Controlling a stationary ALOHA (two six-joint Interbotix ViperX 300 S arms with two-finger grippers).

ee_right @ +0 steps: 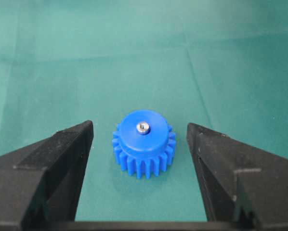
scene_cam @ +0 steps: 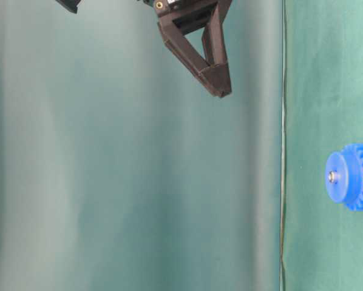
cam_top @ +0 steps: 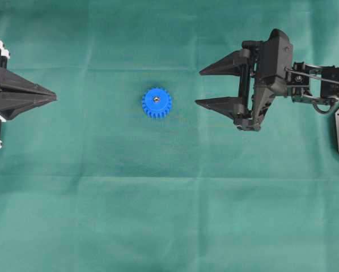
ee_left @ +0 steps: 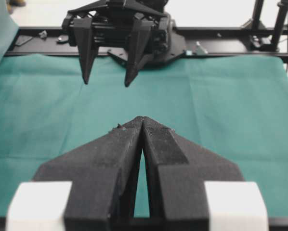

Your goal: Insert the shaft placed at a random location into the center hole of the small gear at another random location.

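The left gripper (cam_top: 55,97) sat at the frame's left edge, jaws closed, pointing right. The right gripper (cam_top: 199,88) sat upper right, jaws spread, pointing left.

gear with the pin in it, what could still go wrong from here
The shaft sits in the small gear, its tip just above the hub; whether it is fully seated cannot be told. The open right gripper faces the gear, so advancing or closing could knock it across the cloth.

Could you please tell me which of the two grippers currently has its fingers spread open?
The right gripper is open, its fingers wide apart and facing the small gear. The left gripper has its fingers pressed together into one point.
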